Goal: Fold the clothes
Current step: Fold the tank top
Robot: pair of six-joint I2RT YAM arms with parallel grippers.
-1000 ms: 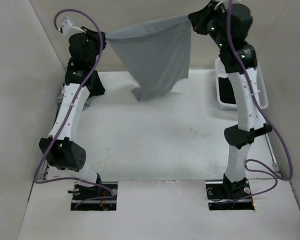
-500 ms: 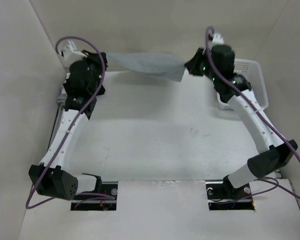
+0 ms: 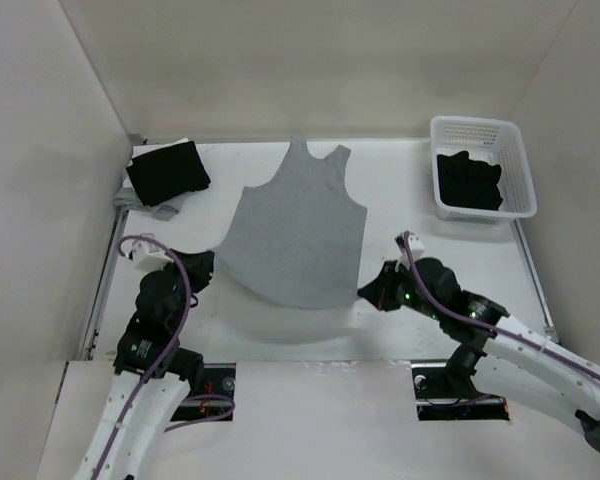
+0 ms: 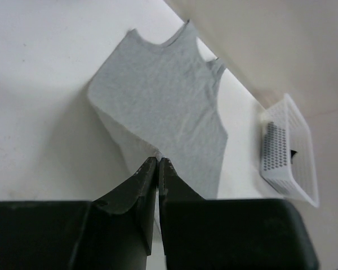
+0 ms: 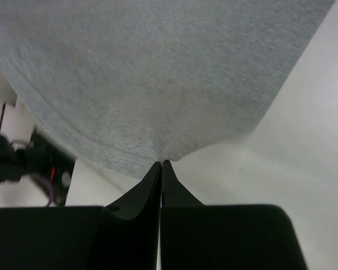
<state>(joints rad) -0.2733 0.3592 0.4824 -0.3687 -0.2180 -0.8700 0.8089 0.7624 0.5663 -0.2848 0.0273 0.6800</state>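
Observation:
The clothes in play are a light grey shirt (image 3: 295,235), spread across the table with its neck end far and its hem near. My left gripper (image 3: 212,262) is shut on the hem's left corner. My right gripper (image 3: 365,292) is shut on the right corner. The near edge is held slightly off the table and casts a shadow. In the left wrist view the closed gripper (image 4: 158,160) pinches the shirt (image 4: 163,101) at its edge. In the right wrist view the closed gripper (image 5: 160,163) pinches the grey cloth (image 5: 146,73) the same way.
A folded black garment (image 3: 167,170) lies at the far left corner on a bit of grey cloth. A white lattice basket (image 3: 525,180) at the far right holds black garments (image 3: 469,180); it also shows in the left wrist view as a basket (image 4: 281,169). Walls enclose the table.
Both arms came down from high at the back to low at the near edge, pulling the hanging shirt with them. Its far end now lies on the table, with the near edge still held up.

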